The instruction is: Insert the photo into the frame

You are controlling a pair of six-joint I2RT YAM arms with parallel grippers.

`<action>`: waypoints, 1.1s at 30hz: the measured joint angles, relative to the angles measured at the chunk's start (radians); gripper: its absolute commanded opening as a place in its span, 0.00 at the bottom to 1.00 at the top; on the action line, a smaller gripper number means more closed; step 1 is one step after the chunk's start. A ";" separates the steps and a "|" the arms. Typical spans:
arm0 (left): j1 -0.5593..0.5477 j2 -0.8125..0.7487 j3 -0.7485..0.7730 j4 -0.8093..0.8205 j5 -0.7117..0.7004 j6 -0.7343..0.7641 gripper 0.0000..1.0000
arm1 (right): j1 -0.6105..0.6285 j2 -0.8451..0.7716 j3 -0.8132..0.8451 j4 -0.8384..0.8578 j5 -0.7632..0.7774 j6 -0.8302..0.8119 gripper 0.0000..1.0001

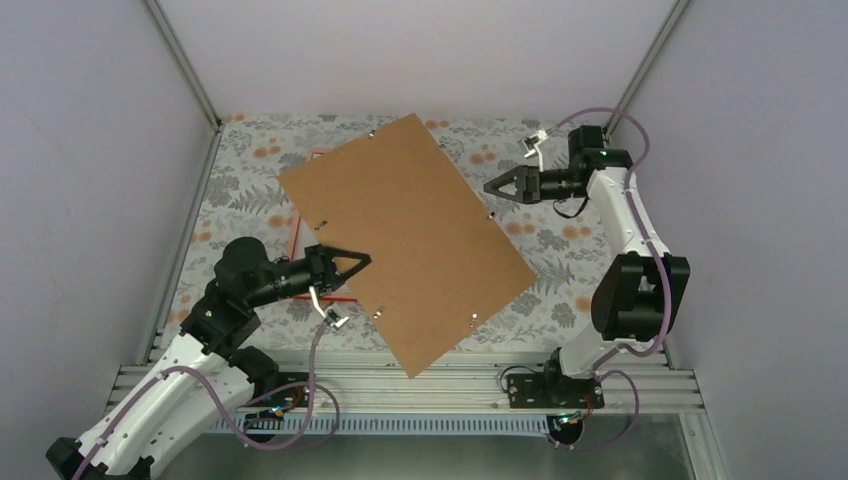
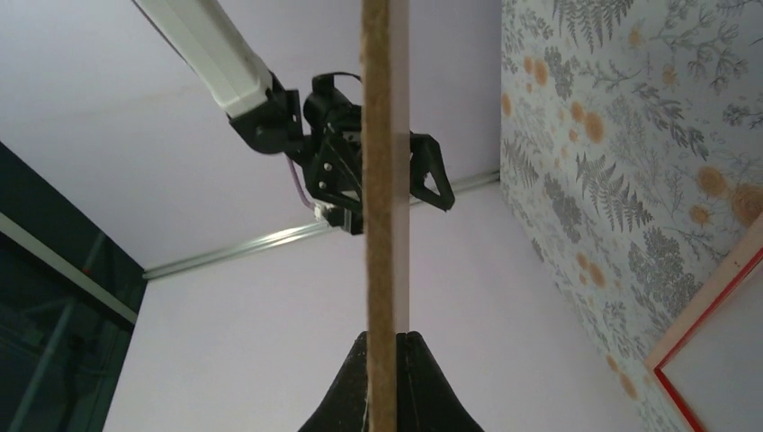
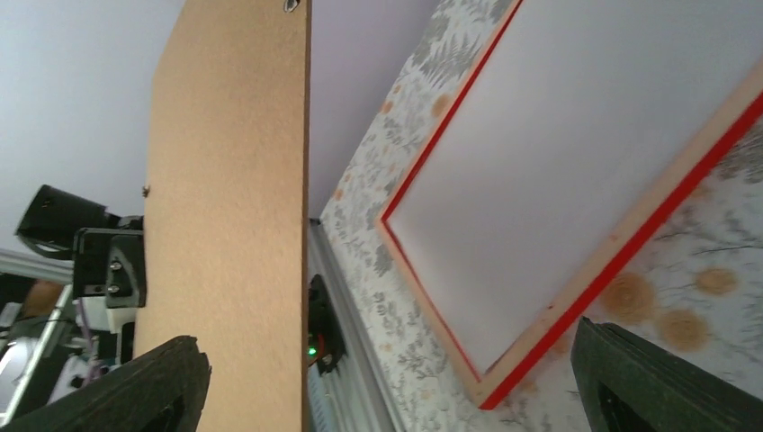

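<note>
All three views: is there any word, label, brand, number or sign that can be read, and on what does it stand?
No readable text in any view.
The backing board is plain brown, with no label or print.
The frame shows a red edge and a pale back, with no lettering.
The tablecloth has only a flower and fern pattern.

Board [image 1: 410, 240] is held raised over table [image 1: 560, 290] ctr, skewed. Frame [image 3: 621, 250] is laid flat on table beneath board, toward L-rear; its L and near edges are seen past board in top view. Board's L edge is pinched in L gripper [image 1: 358, 264]. R gripper [image 1: 492, 187] is placed just beside board's R edge, apart from it.
</note>
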State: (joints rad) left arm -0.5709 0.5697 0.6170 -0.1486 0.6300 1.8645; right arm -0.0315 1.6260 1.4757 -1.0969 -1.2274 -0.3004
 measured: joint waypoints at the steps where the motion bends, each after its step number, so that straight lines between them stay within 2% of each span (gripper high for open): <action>1: 0.000 -0.003 -0.004 -0.005 0.008 0.010 0.02 | 0.010 0.008 -0.008 -0.006 -0.010 -0.002 1.00; 6: 0.000 -0.020 -0.007 -0.045 0.043 0.039 0.02 | 0.064 0.028 -0.031 -0.029 -0.075 -0.014 0.98; 19: 0.000 -0.019 -0.006 -0.079 0.089 0.083 0.02 | 0.154 0.028 -0.088 -0.109 -0.192 -0.109 0.72; 25: 0.000 0.002 -0.003 -0.101 0.097 0.107 0.03 | 0.209 0.028 -0.123 -0.136 -0.220 -0.145 0.41; 30: -0.003 0.003 0.002 -0.100 0.101 0.121 0.06 | 0.209 0.026 -0.139 -0.148 -0.233 -0.145 0.04; 32: -0.002 0.004 0.004 -0.121 0.089 0.130 0.11 | 0.205 0.026 -0.145 -0.162 -0.289 -0.117 0.03; 33: 0.001 0.006 0.004 -0.127 0.084 0.134 0.17 | 0.203 0.025 -0.145 -0.166 -0.316 -0.106 0.03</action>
State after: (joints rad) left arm -0.5697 0.5755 0.6212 -0.2756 0.7143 1.9980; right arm 0.1719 1.6508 1.3308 -1.2633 -1.5436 -0.4068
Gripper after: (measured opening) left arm 0.074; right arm 0.054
